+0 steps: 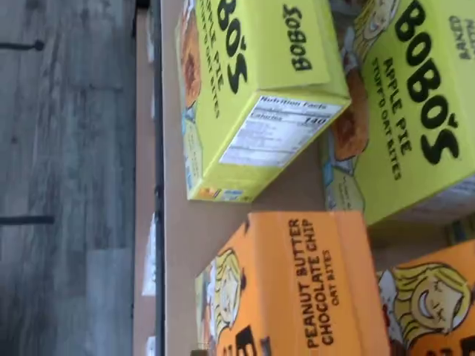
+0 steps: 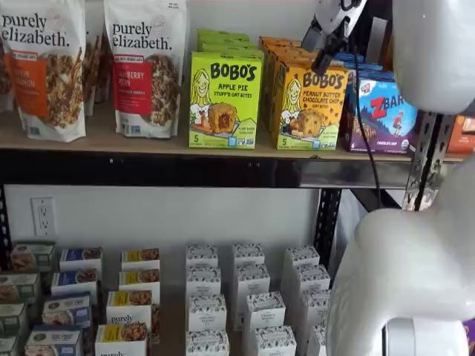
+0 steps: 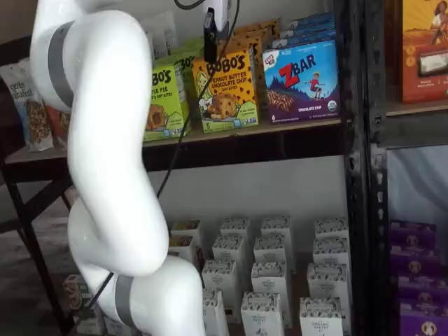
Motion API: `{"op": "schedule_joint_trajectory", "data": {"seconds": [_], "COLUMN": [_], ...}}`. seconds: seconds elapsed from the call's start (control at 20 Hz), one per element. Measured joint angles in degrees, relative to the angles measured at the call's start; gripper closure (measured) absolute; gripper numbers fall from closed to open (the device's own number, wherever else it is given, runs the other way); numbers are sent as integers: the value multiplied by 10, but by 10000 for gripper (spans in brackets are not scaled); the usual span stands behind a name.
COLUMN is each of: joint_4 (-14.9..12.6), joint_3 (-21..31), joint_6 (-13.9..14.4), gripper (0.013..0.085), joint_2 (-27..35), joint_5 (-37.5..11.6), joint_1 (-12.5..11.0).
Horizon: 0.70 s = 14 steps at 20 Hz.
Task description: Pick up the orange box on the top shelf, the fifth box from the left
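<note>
The orange box (image 2: 310, 107) stands upright at the front of the top shelf (image 2: 148, 142), between a lime-green Apple Pie box and a blue ZBar box. It shows in both shelf views, also here (image 3: 225, 91), with more orange boxes behind it. My gripper (image 2: 326, 50) hangs just above and in front of its upper edge; in a shelf view (image 3: 209, 38) only a black finger shows, side-on, with no gap to read. The wrist view looks down on the orange box's top (image 1: 312, 285) and the shelf board (image 1: 178, 222).
The lime-green Apple Pie box (image 2: 225, 100) stands to the left and the ZBar box (image 2: 386, 111) to the right. Granola bags (image 2: 145, 67) stand further left. Small white boxes (image 2: 245, 297) fill the lower shelf. A black upright (image 3: 357, 140) stands at the right.
</note>
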Motion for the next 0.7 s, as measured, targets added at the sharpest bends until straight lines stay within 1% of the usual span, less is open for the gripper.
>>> {"op": "schedule_joint_trajectory", "data": {"seconds": [0.25,0.45,0.7], "joint_4": [-43,-64,-97], "joint_3": [-1,-2,-16], "joint_6": [2,4,9], "gripper": [130,130,130], "joint_2": [3,7,20], "joint_5": [-2,0,20], "joint_1": [14,21,33]}}
